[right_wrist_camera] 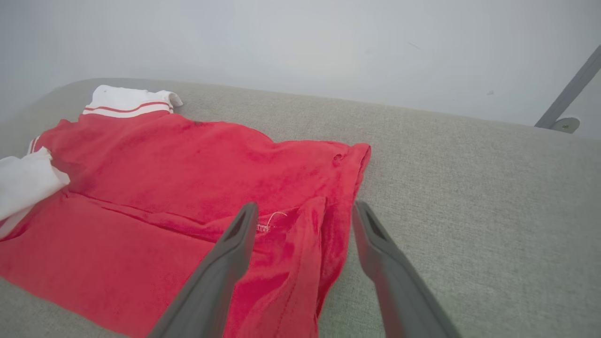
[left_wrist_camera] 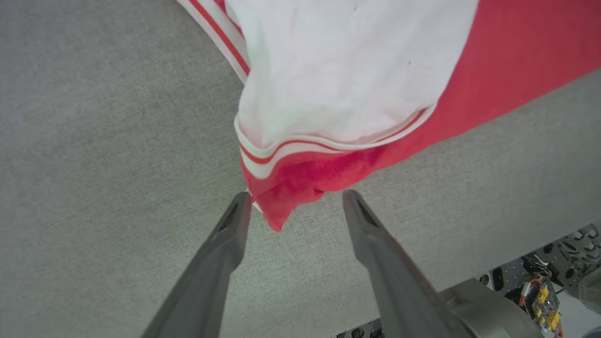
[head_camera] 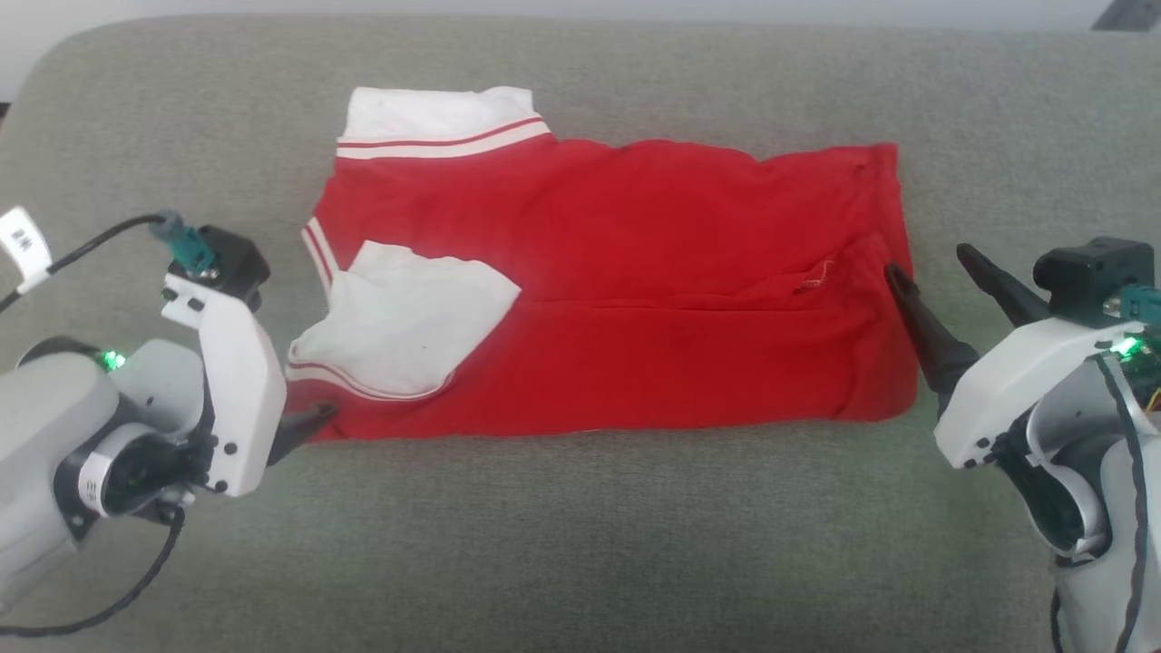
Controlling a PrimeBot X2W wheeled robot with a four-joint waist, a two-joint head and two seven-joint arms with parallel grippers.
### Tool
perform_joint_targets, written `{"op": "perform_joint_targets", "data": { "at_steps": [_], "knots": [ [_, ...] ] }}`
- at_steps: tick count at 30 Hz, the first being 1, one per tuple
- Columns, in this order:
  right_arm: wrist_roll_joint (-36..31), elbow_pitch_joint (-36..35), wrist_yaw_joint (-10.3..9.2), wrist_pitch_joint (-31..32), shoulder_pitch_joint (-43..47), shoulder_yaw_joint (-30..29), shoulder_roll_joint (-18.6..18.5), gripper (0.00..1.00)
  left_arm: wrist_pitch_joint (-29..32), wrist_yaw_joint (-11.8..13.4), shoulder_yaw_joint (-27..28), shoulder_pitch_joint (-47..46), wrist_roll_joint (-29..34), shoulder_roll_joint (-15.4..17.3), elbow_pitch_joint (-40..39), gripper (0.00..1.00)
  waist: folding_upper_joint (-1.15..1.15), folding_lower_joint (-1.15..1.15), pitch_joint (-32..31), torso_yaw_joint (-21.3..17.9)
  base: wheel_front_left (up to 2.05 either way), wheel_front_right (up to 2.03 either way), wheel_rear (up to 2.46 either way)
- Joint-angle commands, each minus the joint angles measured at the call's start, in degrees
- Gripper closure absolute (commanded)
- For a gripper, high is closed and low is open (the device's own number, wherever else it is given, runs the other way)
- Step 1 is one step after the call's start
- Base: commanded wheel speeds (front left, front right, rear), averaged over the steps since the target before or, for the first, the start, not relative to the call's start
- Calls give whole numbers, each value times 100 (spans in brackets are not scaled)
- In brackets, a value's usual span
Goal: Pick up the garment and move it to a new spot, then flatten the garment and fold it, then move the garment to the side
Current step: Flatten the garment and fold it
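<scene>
- Fingers (left_wrist_camera: 220, 253) of left gripper (left_wrist_camera: 296, 199) stand apart; a corner of the garment (head_camera: 635, 299) lies between them, unclamped.
- Right gripper (head_camera: 930, 265) fingers are apart at the garment's right edge.
- Garment lies folded mid-frame on the table (head_camera: 580, 544).
- Risk: a snagged edge could undo the fold.

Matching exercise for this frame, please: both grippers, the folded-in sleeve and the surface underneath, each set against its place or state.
1. left gripper
2. right gripper
3. white sleeve
4. cushion

a. grey, under the garment
b. open, straddling the plain red edge
c. lying folded on the red body
d. open, at the striped corner

Pairs: 1-d, 2-b, 3-c, 4-a
</scene>
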Motion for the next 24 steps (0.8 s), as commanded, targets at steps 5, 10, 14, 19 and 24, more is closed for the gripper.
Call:
{"op": "perform_joint_targets", "data": {
  "at_steps": [5, 10, 14, 19, 24],
  "knots": [
    [-182, -235, 0, 70, 174, -143, 182, 0, -323, -57, 49, 294, -125, -82, 534, 0, 0, 0, 166, -225, 0, 0, 0],
    [-257, -408, 0, 255, 358, -283, 293, 0, -462, -230, 91, 499, -347, -324, 1224, 0, 0, 0, 260, -335, 0, 0, 0],
    [-198, -447, 0, 657, 519, -284, 290, 0, -376, -476, 49, 640, -495, -603, 1609, 93, 0, 0, 255, -358, 0, 0, 0],
    [-25, -431, 1, 1442, 608, -278, 285, 0, -397, -717, 24, 665, -459, -799, 1888, 100, 0, 0, 189, -315, 0, 0, 0],
    [102, -380, 1, 2094, 506, -313, 317, 0, -408, -825, 14, 631, -415, -932, 2002, 100, 0, 0, 174, -233, 0, 0, 0]
  ]
}}
